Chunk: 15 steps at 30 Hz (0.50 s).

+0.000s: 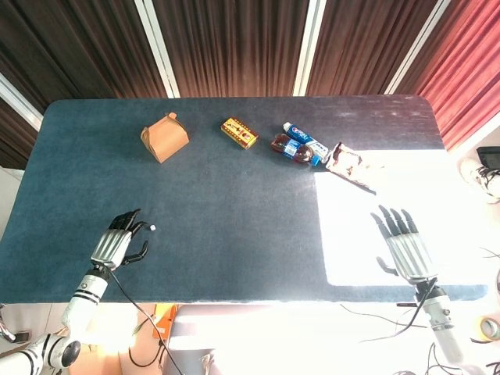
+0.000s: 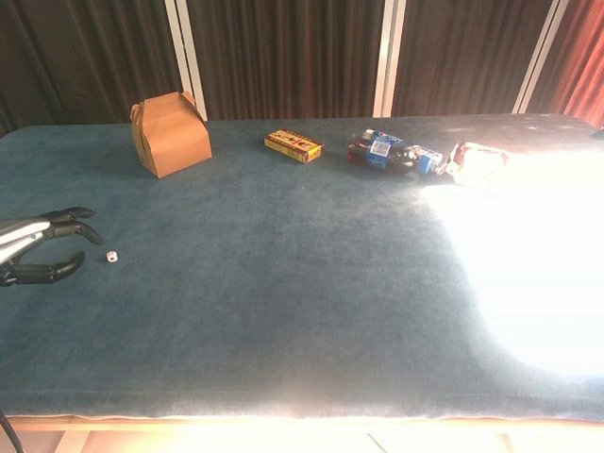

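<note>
Wide bare cloth between left hand (image 1: 117, 245) & right hand (image 1: 408, 248), only obstacle nr left fingertips a small white die (image 2: 110, 256); paper box (image 1: 164, 137), yellow carton (image 1: 239, 132), bottle (image 1: 292, 148), toothpaste (image 1: 307, 141), wrapper (image 1: 350, 164) line far edge.
</note>
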{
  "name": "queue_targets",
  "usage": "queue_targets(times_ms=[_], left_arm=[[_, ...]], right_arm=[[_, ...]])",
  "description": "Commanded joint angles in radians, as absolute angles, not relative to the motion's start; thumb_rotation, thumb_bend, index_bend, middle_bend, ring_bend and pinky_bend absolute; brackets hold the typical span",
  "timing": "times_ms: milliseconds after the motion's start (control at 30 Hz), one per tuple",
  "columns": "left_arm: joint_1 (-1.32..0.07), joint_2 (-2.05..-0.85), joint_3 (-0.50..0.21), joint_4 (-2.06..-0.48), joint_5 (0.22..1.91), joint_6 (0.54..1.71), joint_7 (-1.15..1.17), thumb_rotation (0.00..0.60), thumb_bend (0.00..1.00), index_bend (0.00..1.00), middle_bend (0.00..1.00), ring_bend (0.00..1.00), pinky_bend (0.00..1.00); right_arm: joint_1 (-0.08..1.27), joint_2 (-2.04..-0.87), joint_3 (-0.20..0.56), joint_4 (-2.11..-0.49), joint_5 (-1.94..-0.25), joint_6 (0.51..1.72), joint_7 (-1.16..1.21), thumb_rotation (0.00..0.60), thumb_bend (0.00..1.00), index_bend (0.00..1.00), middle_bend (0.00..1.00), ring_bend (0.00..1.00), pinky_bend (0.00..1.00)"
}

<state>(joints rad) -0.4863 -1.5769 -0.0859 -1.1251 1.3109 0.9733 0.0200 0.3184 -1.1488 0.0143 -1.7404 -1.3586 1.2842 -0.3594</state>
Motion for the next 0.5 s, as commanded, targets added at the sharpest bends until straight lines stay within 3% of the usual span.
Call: queue_targets(times_ms=[33, 500], left_arm=[[-0.489, -1.583, -0.086, -1.117, 1.307, 0.968, 0.021, 0.16, 0.5, 0.28, 0.0, 0.0, 0.11], [-0.501, -1.606, -0.083, -1.093, 1.312, 0.957, 0.004, 0.225, 0.5, 0.28, 0.0, 0.0, 0.11]], right_arm=[[0.317, -1.149, 0.016, -1.74, -1.355, 1.283, -0.365, 0.6, 0.23, 0.0, 0.0, 0.0, 0.0], [0.318, -1.163, 0.033, -1.745, -1.318, 1.257, -0.413, 0.6, 0.23, 0.0, 0.0, 0.0, 0.0]])
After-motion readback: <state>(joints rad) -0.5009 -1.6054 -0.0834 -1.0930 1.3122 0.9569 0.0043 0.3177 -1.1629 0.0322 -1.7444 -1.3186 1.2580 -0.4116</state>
